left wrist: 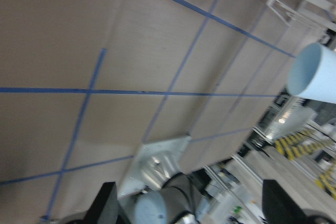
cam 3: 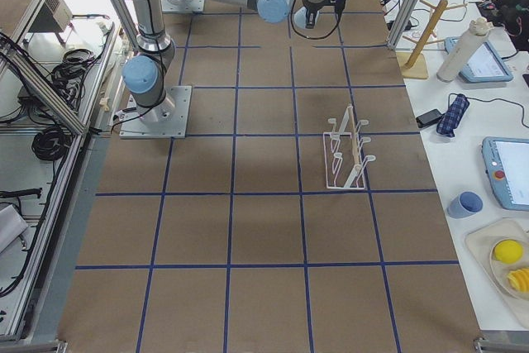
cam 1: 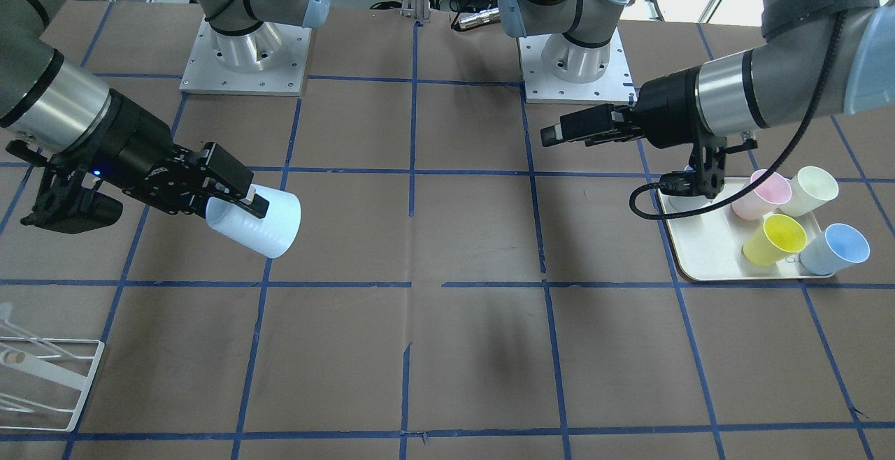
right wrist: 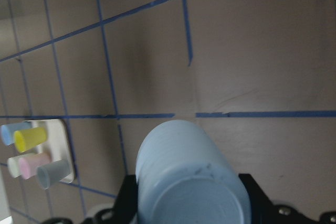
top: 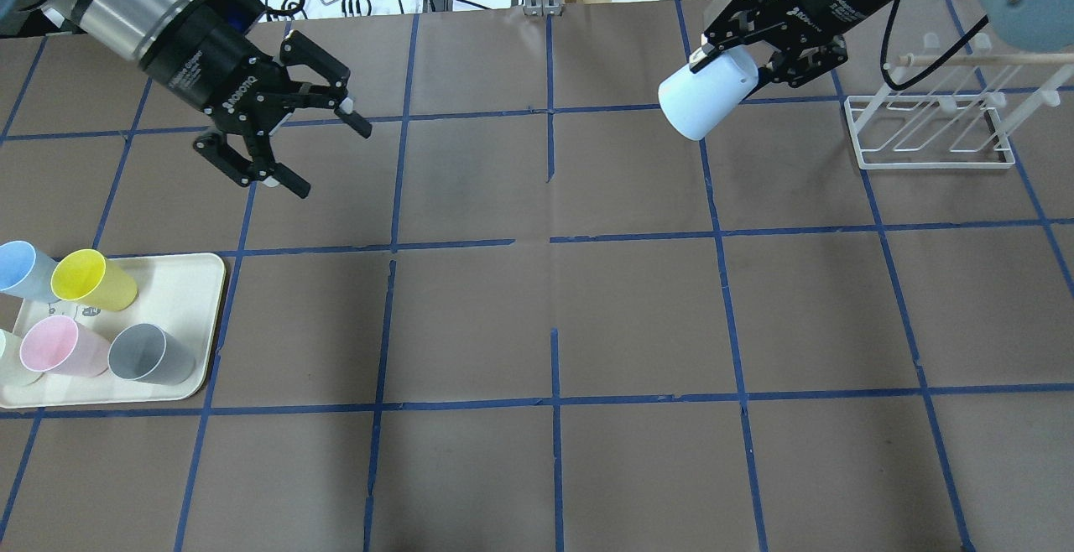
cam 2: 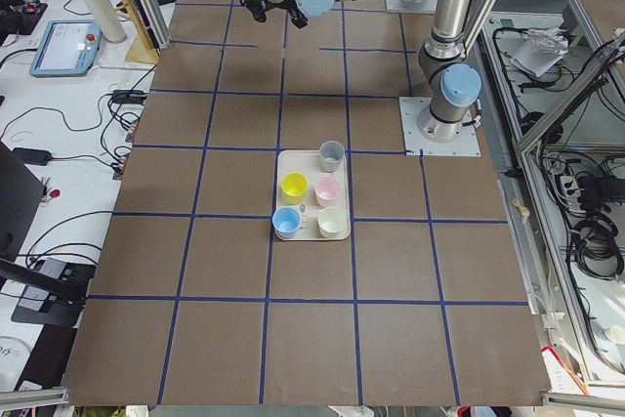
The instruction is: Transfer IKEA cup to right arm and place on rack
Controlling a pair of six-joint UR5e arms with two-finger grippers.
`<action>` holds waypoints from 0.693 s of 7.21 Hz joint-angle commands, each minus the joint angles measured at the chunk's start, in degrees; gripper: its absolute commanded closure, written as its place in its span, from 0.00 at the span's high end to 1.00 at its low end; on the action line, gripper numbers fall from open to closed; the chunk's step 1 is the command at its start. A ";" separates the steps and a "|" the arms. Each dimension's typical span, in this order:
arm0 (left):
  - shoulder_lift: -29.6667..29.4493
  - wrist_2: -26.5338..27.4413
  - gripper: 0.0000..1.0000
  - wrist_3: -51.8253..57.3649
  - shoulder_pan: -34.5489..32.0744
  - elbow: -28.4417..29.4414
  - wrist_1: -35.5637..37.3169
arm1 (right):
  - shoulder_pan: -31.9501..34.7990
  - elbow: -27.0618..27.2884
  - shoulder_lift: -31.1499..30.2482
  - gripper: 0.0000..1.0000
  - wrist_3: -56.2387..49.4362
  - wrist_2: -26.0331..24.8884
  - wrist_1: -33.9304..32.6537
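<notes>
— Cup point(right wrist: 191, 182), where is it?
— Clamped in right gripper point(top: 738, 65), off the surface point(top: 554, 309); rack point(top: 927, 128) at its 3 o'clock. Left gripper point(top: 333, 162) apart, empty.
— What remains?
— Handover looks done; racking is left.

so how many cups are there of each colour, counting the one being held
light blue: 2 (IKEA cup held in the air, blue cup on the tray)
yellow cup: 1
pink cup: 1
grey cup: 1
cream cup: 1
total: 6

IKEA cup point(right wrist: 185, 163) in rt pincer point(right wrist: 191, 204)
</notes>
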 commanded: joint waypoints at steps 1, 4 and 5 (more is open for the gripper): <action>2.74 18.05 0.94 -0.34 -1.00 -0.07 5.76 | -0.09 -0.74 0.74 0.50 -2.89 -14.01 -9.17; 6.43 21.45 0.97 -1.03 -4.86 -2.69 6.64 | -2.63 -5.13 6.18 0.50 -13.50 -20.69 -12.54; 8.53 21.45 1.00 -1.30 -6.43 -6.10 10.47 | -4.46 -5.14 6.63 0.50 -14.85 -22.56 -13.86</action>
